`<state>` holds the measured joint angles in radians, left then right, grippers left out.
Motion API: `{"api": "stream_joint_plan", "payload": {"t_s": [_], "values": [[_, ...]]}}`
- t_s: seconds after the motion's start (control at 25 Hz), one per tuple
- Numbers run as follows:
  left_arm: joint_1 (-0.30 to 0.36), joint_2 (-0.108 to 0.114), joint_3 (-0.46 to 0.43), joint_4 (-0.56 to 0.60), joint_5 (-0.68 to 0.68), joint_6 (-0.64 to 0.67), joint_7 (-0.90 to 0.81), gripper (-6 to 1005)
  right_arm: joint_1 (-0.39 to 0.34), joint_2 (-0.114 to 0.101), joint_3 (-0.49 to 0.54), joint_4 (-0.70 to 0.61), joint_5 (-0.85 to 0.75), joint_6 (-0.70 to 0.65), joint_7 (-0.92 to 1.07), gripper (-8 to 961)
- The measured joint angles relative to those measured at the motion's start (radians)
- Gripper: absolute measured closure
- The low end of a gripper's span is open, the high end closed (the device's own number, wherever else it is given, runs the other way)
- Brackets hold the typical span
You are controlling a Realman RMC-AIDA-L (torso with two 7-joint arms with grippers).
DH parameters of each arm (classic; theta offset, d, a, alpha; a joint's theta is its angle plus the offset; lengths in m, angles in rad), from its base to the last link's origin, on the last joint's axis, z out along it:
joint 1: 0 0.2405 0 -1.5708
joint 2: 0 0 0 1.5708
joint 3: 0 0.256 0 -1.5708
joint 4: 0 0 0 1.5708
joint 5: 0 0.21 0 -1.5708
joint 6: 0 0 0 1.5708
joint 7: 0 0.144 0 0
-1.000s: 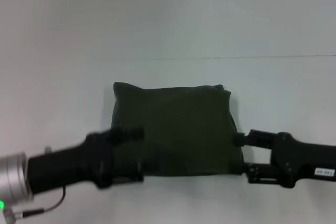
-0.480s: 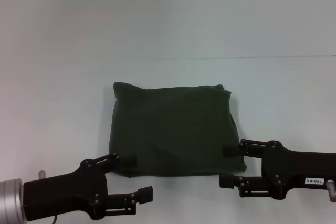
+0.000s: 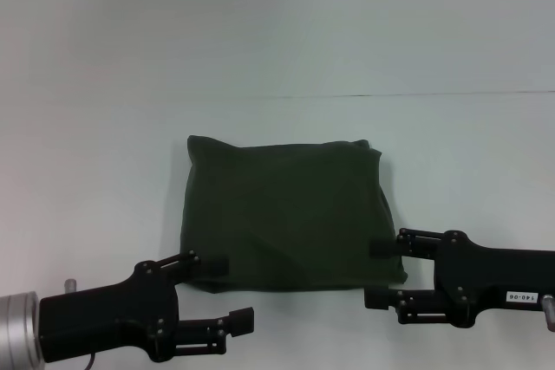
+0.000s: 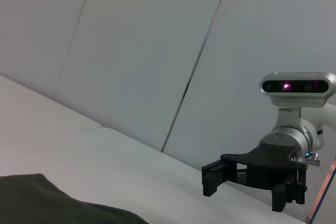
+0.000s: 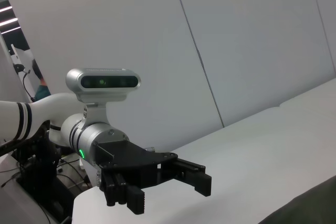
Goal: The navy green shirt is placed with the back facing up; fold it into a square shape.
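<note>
White table (image 3: pixel 104 171) under folded navy green shirt (image 3: pixel 286 214)

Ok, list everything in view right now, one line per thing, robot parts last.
navy green shirt: one, dark olive green, folded into a near-square packet lying flat at the middle of the table, no lettering showing.
table: one, white, spanning the whole work area under the shirt.
wall panels: pale grey, behind the table, with dark seams between them.
left claw: one, black, open, holding nothing, beside the shirt's near left corner, its upper finger over the near hem.
right claw: one, black, open, holding nothing, at the shirt's near right corner.
wrist cameras: one on each arm, silver-grey, mounted above each claw.
</note>
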<state>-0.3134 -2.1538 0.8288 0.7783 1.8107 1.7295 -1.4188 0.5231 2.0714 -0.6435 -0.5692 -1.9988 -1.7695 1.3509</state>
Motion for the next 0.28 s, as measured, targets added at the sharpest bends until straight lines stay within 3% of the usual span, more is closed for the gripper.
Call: {"api": "stream_joint_plan", "payload": {"t_s": [0.28], "values": [[0.000, 0.000, 0.000, 0.001, 0.000, 0.002, -0.001, 65, 0.000, -0.001, -0.002, 0.000, 0.000, -0.001, 0.013, 128]]}}
